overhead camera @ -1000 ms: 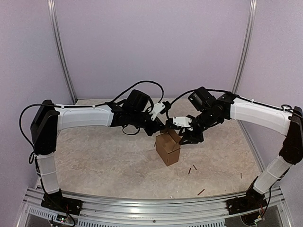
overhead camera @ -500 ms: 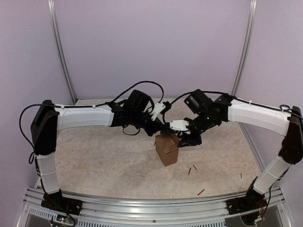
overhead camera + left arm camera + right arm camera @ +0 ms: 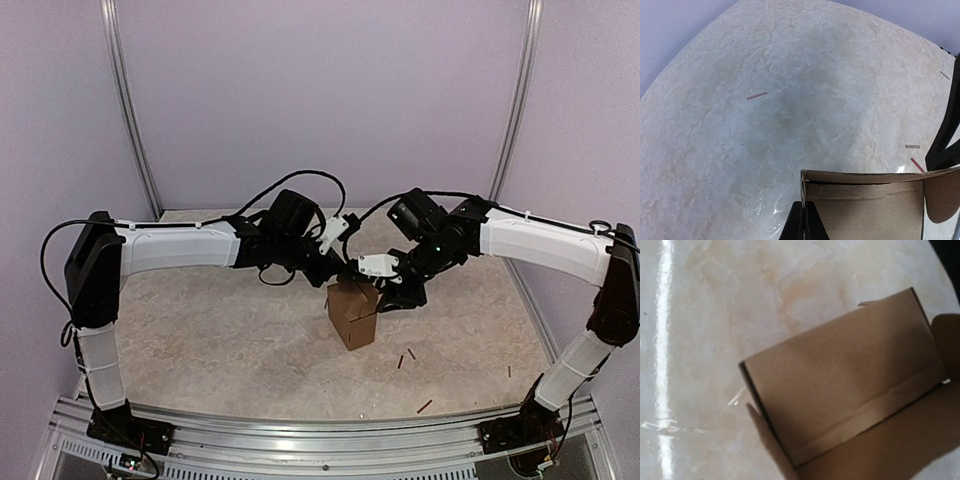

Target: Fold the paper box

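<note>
**Paper box** (image 3: 353, 313): plain brown cardboard, matt and smooth on its faces, with a raw, slightly fibrous cut edge just ahead of the left gripper (image 3: 803, 209). The gripper's fingers (image 3: 796, 226) are matt black, plastic by the look.

**Table** (image 3: 200, 330), beneath the tool: pale marbled beige sheet, smooth and glossy, with bright glare streaks.

**Arm shells** (image 3: 170, 248): smooth white plastic with black joints.

**Frame rail** (image 3: 300, 425), at the near edge of the table by the arm bases: ribbed bare metal, satin finish.
</note>
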